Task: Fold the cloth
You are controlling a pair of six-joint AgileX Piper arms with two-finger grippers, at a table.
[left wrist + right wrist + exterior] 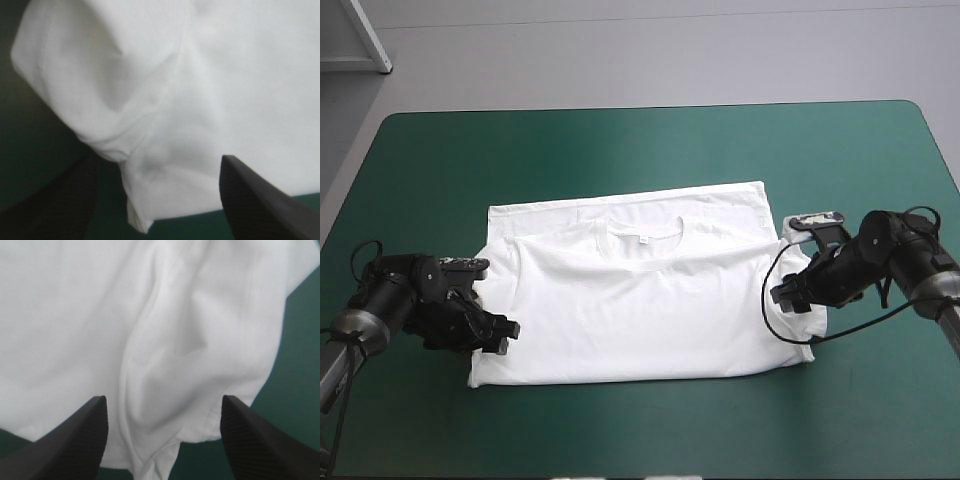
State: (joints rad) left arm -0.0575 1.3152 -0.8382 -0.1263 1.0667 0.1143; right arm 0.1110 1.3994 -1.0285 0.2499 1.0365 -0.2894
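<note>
- Left arm (390, 305): black, with bulky rounded joint housings and a grey metal tube at its base.
- Right arm (905, 250): matching black housings and a grey tube section.
- Left gripper (159, 157): two broad black fins with rounded tips and a fine woven grain.
- Right gripper (163, 397): black fins, finely ribbed.

The T-shirt (640, 300) is white cloth, soft, matt, lightly creased, with stitched seams. The table (620, 150) cover is teal-green, smooth and matt. The jaws are black, matt, finely ribbed.
</note>
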